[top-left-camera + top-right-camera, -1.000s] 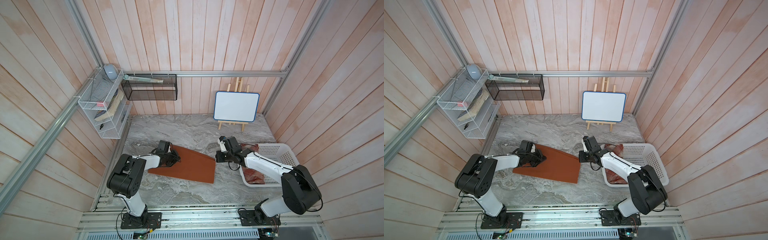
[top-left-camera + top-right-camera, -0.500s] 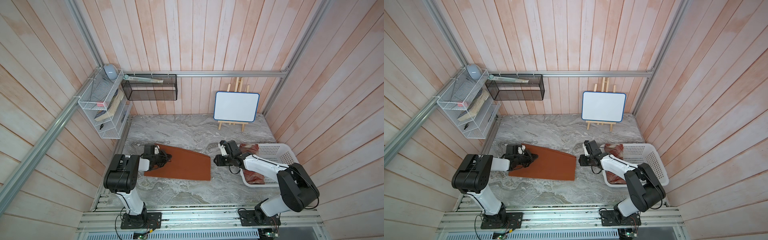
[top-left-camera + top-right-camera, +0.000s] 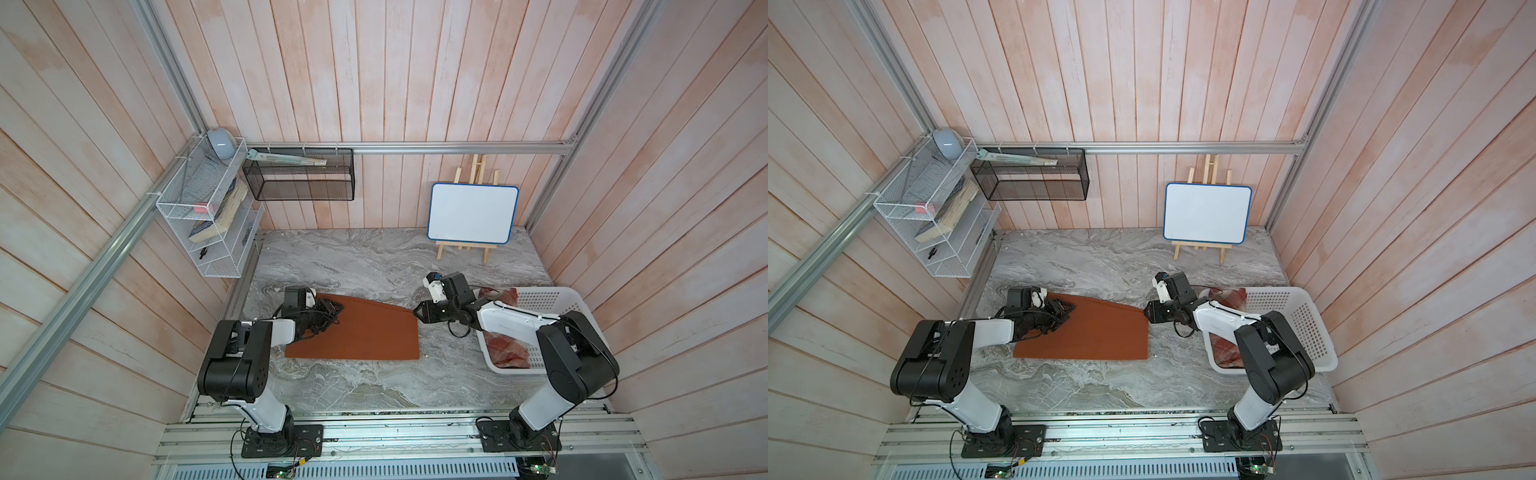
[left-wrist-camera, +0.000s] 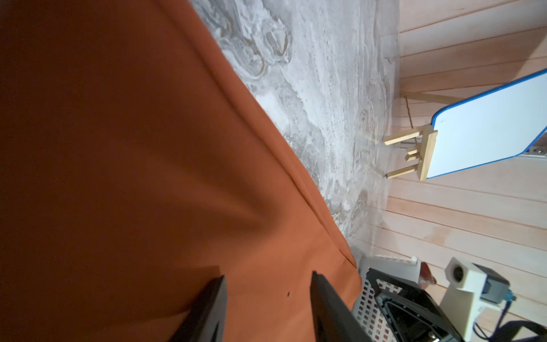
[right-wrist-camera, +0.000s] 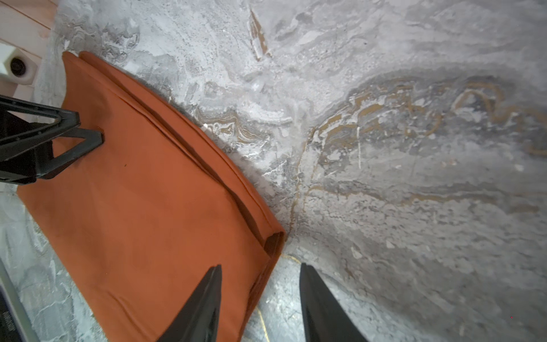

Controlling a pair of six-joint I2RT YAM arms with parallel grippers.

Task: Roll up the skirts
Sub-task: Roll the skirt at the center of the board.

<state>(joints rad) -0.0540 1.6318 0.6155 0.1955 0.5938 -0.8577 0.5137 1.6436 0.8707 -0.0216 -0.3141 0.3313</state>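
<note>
Both gaping, left pincer [image 4: 268, 275] overhangs the orange skirt [image 3: 365, 332], right pincer [image 5: 260, 265] straddles its corner.

Much of the plaid skirt [image 3: 510, 352] in the white basket [image 3: 559, 297] is hidden by the right arm [image 3: 509, 320]. The orange skirt [image 3: 365, 332] is partly covered by the left gripper [image 3: 337, 312], perhaps at its wide end.

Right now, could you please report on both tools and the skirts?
Left tool open over orange skirt. Right tool open at its opposite corner. Orange skirt flat, unrolled; plaid skirt in basket. Nothing in the way.
</note>
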